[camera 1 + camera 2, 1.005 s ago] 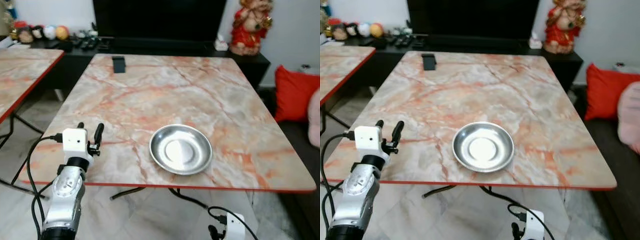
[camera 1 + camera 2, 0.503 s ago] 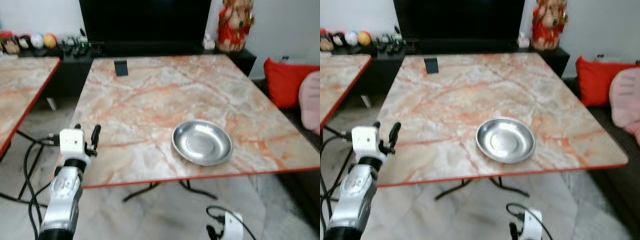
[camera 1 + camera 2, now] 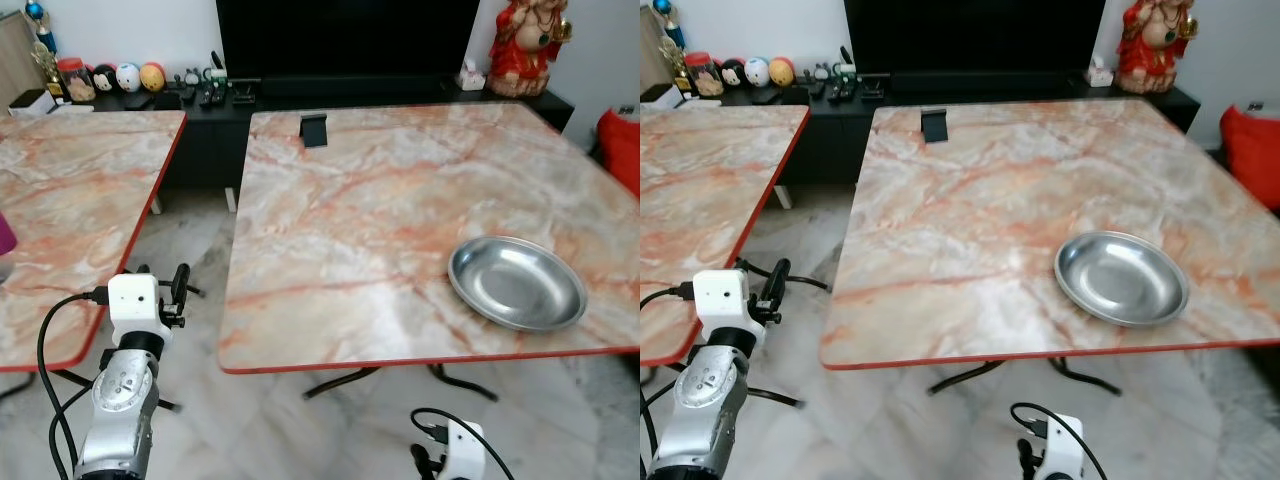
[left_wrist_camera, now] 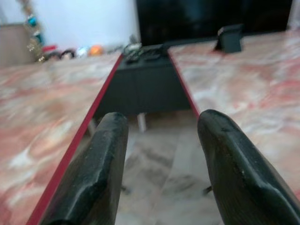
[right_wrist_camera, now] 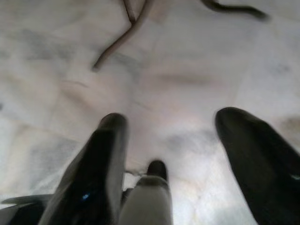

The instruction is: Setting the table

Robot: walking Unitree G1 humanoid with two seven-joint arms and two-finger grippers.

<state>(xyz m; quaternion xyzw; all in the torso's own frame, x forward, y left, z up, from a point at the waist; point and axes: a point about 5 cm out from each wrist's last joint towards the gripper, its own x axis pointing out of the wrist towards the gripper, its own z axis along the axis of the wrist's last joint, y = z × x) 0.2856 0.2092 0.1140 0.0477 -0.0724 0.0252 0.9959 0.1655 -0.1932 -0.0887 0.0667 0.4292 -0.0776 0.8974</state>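
A round silver plate [image 3: 516,283] lies empty near the middle of the front side of the marble-patterned table [image 3: 380,200] with the red edge. My left gripper [image 3: 162,274] is raised well to the plate's left, over the gap between this table and a second one. It is open, and its black fingers [image 4: 101,173] hold nothing. My right gripper [image 5: 168,131] hangs low in front of the table, open over the pale floor.
A second marble table [image 3: 70,210] stands on the left, with a magenta object [image 3: 5,236] at the left edge of the view. A small black stand [image 3: 314,129] sits at the plate table's far side. Behind are a black console with a TV [image 3: 345,40], a red figurine [image 3: 527,45] and a red cushion [image 3: 625,140].
The camera has swung to the left, so the plate now sits at the right of the view and the second table fills the left. Both grippers have moved too, at about the same height.
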